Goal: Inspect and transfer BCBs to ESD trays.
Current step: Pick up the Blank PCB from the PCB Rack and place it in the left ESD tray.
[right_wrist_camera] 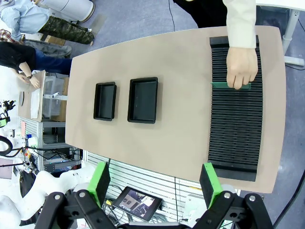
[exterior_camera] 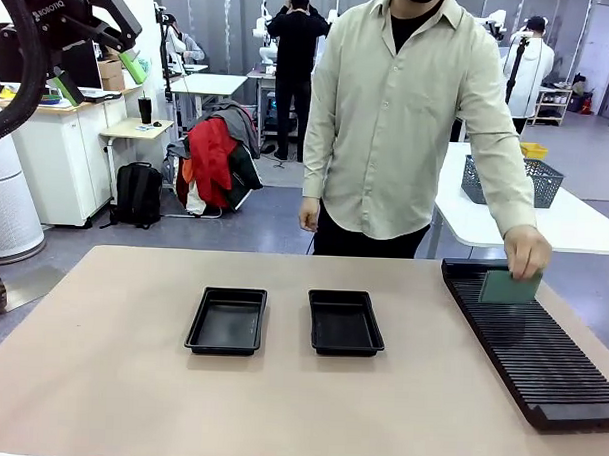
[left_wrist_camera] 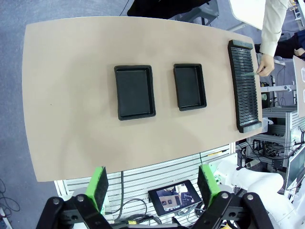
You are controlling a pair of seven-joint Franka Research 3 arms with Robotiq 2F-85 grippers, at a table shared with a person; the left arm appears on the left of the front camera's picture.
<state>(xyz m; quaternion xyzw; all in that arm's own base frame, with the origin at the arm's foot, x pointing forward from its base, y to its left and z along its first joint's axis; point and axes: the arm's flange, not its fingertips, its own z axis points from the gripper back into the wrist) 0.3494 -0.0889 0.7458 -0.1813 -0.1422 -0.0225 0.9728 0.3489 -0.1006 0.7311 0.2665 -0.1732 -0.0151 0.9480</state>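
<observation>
Tan table (exterior_camera: 99,381), open lab floor behind it, a person standing at the far side.

Count: two ESD trays, the left tray (exterior_camera: 227,323) and the right tray (exterior_camera: 345,323), side by side mid-table and both empty. One black ribbed rack (exterior_camera: 540,356) lies along my right-hand edge. One BCB (exterior_camera: 510,287) stands on edge at the rack's far end, pinched from above by the person's hand (exterior_camera: 529,254). The other slots look bare.

My left gripper (left_wrist_camera: 153,185) hangs high over the table, jaws wide, nothing between the pads. My right gripper (right_wrist_camera: 155,185) is the same: wide, empty, looking down on the rack.

Step, as I judge it: the very start, with no board in a tray yet. The next move probably falls to my right arm. It waits for the hand to clear, comes down over the board, grips its top edge across the thin faces and lifts it straight out of the slot.
</observation>
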